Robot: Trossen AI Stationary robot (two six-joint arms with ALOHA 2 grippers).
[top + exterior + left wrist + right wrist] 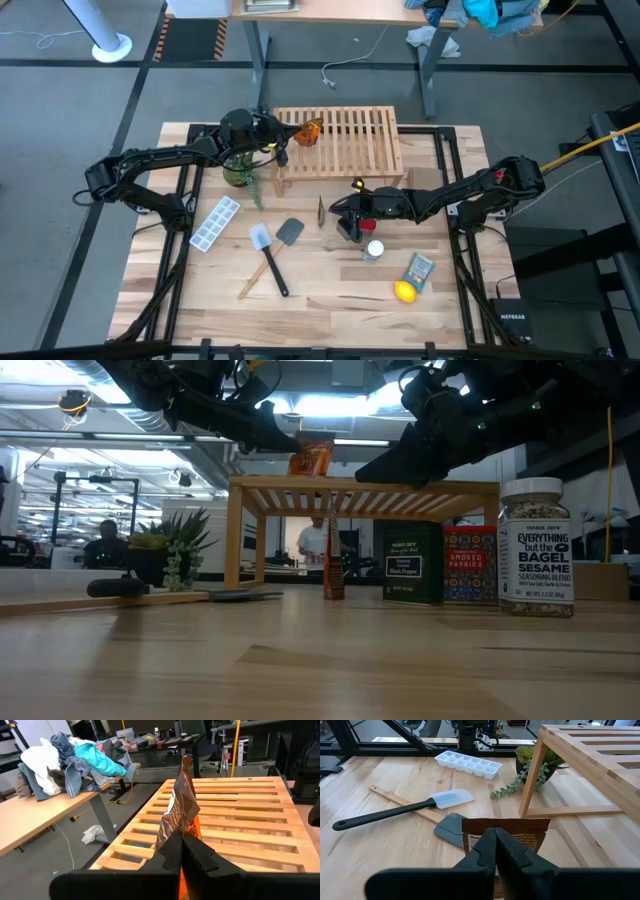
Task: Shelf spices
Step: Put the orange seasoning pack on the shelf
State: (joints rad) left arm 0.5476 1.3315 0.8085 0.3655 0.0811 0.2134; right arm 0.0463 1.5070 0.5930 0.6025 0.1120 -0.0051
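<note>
Above the wooden shelf (pixel 340 140), the left gripper (pixel 290 133) is clamped on an amber-orange packet (pixel 177 807), held upright over the slatted top at the shelf's end nearest the potted plant (pixel 240 168). In front of the shelf, the right gripper (pixel 337 210) is pinched shut on nothing, near a second packet (pixel 506 834) — brown, standing on edge on the tabletop (pixel 330 290) just beside the shelf's front leg. A black pepper box (pixel 413 563) and a red smoked-paprika box (pixel 470 565) stand side by side out in front of the shelf, with the white-capped bagel seasoning bottle (pixel 536 546) in front of them — farther out from the shelf. Two spatulas (pixel 272 250) and an ice tray (pixel 215 223) lie on the plant's side, well clear of the shelf.
</note>
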